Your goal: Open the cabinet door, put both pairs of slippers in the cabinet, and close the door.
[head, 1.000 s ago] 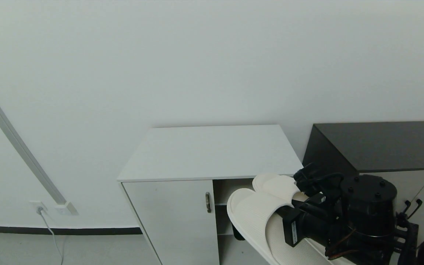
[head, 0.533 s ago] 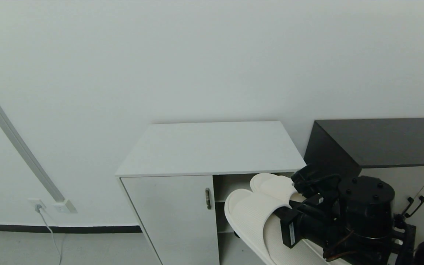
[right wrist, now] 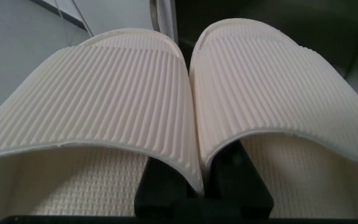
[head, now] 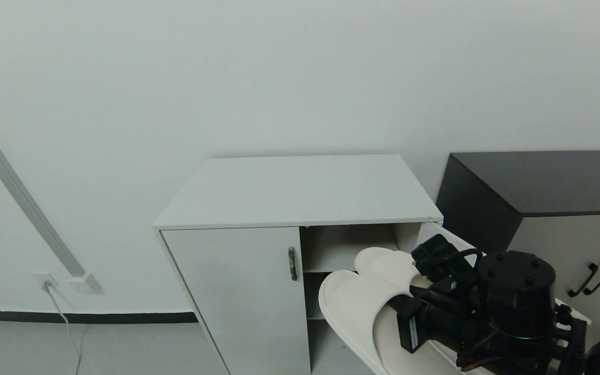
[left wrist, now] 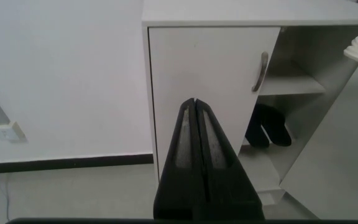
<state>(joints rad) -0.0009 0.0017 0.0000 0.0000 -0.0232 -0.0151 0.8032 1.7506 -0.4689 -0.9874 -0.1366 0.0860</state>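
The right hand (right wrist: 202, 186) is clamped on the cream slippers (right wrist: 185, 106). Its fingers pinch the two inner edges together, so the pair sits side by side and touching, ribbed straps up and toes pointing away from the wrist. In the head view the pair juts out ahead of the hand toward the open half of the cabinet (head: 300, 190). The toes are just in front of the opening, about level with the upper shelf (head: 341, 263). Whether they have crossed the front edge cannot be told.

The left hand (left wrist: 194, 102) has its fingers pressed flat together with nothing between them. It hangs well short of the cabinet and faces the left door (left wrist: 207, 81), which is closed.

Past that hand and off to its right, a slim metal handle (left wrist: 263, 71) stands upright at the door's inner edge. Beyond the handle the compartment is open. The black slippers (left wrist: 269, 127) lie together on a lower shelf inside, below the level of the cream pair.

The right door (head: 448, 237) is swung out toward the robot, and its top edge runs behind the right arm.

Farther right of the right hand stands a black cabinet (head: 539, 179) with pale doors and dark handles.

Far to the left of both hands, a socket (head: 45, 281) sits low on the wall (head: 279, 67). A cable (head: 68, 333) drops from the socket, and a grey conduit (head: 13, 182) slants up from beside it.
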